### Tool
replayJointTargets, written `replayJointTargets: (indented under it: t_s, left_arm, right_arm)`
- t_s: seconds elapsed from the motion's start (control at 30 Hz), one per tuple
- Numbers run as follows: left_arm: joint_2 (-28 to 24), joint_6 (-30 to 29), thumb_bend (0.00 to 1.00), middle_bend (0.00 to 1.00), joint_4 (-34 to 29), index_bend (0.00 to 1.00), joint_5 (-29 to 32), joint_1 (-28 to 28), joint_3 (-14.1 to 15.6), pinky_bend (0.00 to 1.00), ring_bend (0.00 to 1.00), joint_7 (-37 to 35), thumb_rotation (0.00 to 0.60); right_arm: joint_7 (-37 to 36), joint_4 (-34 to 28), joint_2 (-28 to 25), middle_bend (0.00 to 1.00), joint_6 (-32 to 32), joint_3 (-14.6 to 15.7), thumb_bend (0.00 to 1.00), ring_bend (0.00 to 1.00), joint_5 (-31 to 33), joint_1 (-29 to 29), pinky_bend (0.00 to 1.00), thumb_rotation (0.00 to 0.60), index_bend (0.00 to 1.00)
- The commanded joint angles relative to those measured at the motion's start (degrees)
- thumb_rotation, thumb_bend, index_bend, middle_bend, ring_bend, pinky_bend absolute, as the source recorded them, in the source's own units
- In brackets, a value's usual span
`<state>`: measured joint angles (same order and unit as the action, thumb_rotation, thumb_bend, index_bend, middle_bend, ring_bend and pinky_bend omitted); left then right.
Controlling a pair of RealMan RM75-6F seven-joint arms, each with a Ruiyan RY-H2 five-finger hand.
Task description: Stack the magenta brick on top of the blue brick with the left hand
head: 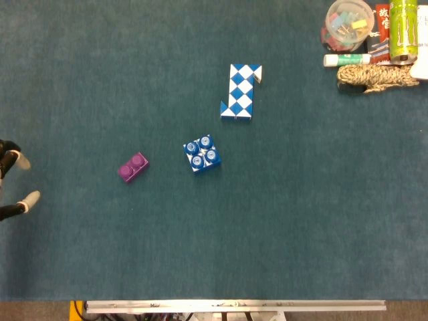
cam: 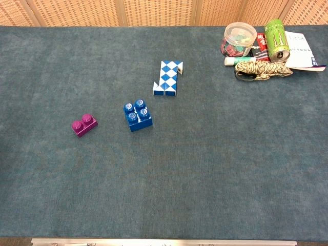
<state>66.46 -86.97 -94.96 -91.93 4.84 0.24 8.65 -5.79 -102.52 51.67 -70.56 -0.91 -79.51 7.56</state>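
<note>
Table [cam: 215,169] covered in teal felt. Clutter sits top right: can [cam: 277,34], tub [cam: 239,38], rope [cam: 262,69]. Snake puzzle [head: 241,91] (blue-white) lies mid-table, just above the blue brick [head: 202,154]. Magenta brick [head: 133,167] rests on the felt left of the blue one, apart, studs up. Left hand [head: 12,180] shows only at the head view's left edge, fingers spread, holding nothing, well clear of both bricks.

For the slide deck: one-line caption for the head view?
Left hand enters at the edge; magenta plastic brick and blue studded brick lie apart.
</note>
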Motion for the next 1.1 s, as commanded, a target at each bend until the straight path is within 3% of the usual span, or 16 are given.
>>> replayJointTargets:
  t_s: [0.03, 0.3, 0.5, 0.73, 0.93, 1.1]
  left_arm:
    - [0.25, 1.04, 0.02, 0.34, -0.53, 0.47, -0.45, 0.68, 0.18, 0.32, 0.25, -1.28, 0.6]
    - [0.89, 3.97, 0.02, 0.26, -3.23, 0.45, -4.45, 3.35, 1.12, 0.24, 0.17, 0.12, 0.6]
    - [0.8, 9.61, 0.02, 0.22, -6.34, 0.34, -4.29, 7.48, 0.18, 0.22, 0.15, -0.33, 0.6]
    - [2.63, 15.97, 0.02, 0.17, -7.49, 0.28, -1.21, 11.89, -1.72, 0.22, 0.12, 1.84, 0.6]
    - [6.66, 20.74, 0.02, 0.1, -7.01, 0.09, 2.8, 15.06, -3.03, 0.19, 0.09, 4.13, 0.6]
    - [9.55, 22.98, 0.02, 0.07, -5.71, 0.05, 4.89, 16.96, -3.58, 0.18, 0.06, 6.45, 0.6]
  right_arm:
    - [-0.76, 0.37, -0.32, 0.39, 0.06, -0.34, 0.78, 0.25, 0.83, -0.04, 0.0, 0.6, 0.52]
    - [-0.81, -0.51, -0.67, 0.39, -2.98, 0.18, 0.78, 0.25, -0.93, -1.64, 0.0, 0.6, 0.52]
    - [-0.83, -0.46, -0.68, 0.39, -3.56, 0.04, 0.78, 0.25, -0.61, -2.02, 0.0, 0.6, 0.52]
    - [-1.37, -0.38, -0.97, 0.39, -3.6, -0.11, 0.78, 0.25, -0.25, -2.18, 0.0, 0.6, 0.52]
    - [-1.99, -0.45, -1.28, 0.39, -4.68, -0.11, 0.78, 0.25, -0.76, -2.79, 0.0, 0.6, 0.52]
    - [-2.77, -0.42, -1.57, 0.39, -5.5, -0.11, 0.78, 0.25, -1.22, -3.26, 0.0, 0.6, 0.52]
